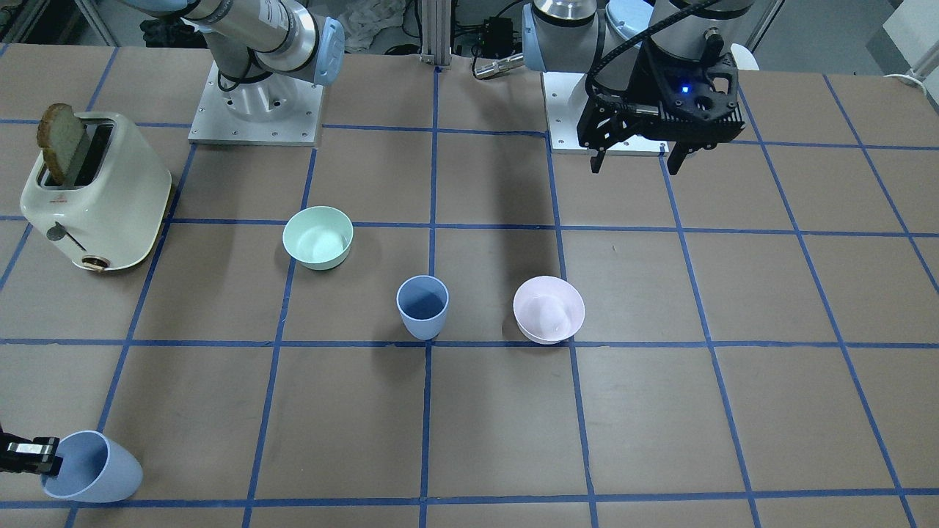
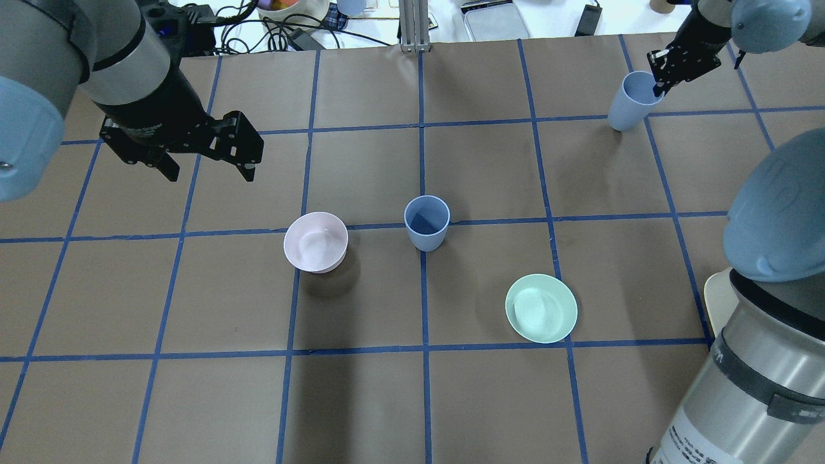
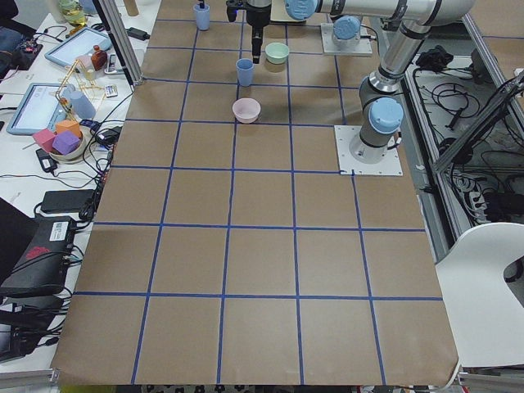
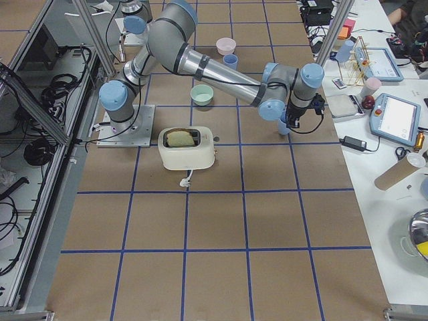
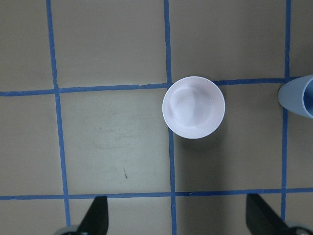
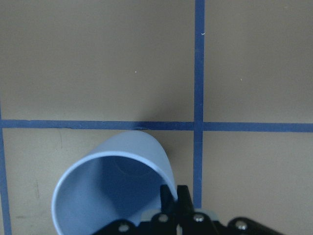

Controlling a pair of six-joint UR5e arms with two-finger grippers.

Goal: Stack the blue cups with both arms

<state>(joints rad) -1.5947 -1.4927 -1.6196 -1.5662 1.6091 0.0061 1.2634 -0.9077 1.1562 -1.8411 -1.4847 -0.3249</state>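
One blue cup (image 2: 426, 222) stands upright at the table's middle, also in the front view (image 1: 422, 306). The other blue cup (image 2: 630, 102) is at the far right, tilted, and at the near left in the front view (image 1: 94, 466). My right gripper (image 2: 659, 87) is shut on its rim, one finger inside and one outside, as the right wrist view shows the cup (image 6: 112, 191) and gripper (image 6: 177, 198). My left gripper (image 2: 209, 169) is open and empty above the table, left of and behind the pink bowl. In the left wrist view the middle cup's edge (image 5: 299, 95) shows at right.
A pale pink bowl (image 2: 316, 241) sits left of the middle cup, under the left wrist view (image 5: 193, 106). A mint-green bowl (image 2: 541, 308) sits near right. A cream toaster (image 1: 95, 192) with bread stands by the right arm's base.
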